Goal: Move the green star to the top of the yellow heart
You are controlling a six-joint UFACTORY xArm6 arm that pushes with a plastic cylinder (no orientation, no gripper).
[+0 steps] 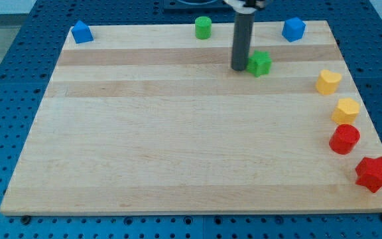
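The green star (260,63) lies near the view's top, right of centre on the wooden board (178,146). My tip (239,68) stands right against the star's left side. The yellow heart (327,81) lies near the board's right edge, to the right of the star and a little lower.
A green cylinder (203,27) and a blue block (293,28) sit along the top edge, a blue block (81,31) at the top left corner. Below the heart on the right edge: a yellow block (345,109), a red cylinder (344,139), a red star (374,173).
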